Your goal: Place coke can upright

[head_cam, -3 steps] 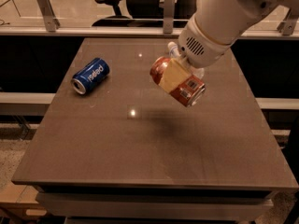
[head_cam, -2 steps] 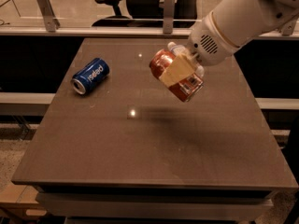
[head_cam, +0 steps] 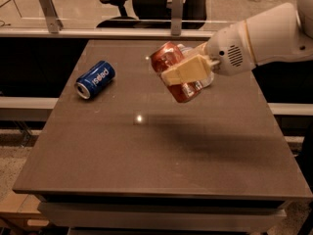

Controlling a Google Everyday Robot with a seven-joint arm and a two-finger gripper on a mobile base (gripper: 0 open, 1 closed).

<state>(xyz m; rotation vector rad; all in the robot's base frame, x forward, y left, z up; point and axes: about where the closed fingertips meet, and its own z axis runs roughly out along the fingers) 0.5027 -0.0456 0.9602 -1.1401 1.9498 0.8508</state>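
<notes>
Gripper (head_cam: 176, 73), its fingers clamped across the tilted coke can (head_cam: 164, 58), holds it clear above the table (head_cam: 146, 155); a blue Pepsi can (head_cam: 95, 79) lies on its side well beyond the fingertips.

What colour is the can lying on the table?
The Pepsi can is blue with white lettering, camera view. The gripper holds the coke can above the table.

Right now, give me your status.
Pincer shut on coke can, mid-air over table. Can tilted, not upright. Pepsi can on its side, left of view.
</notes>
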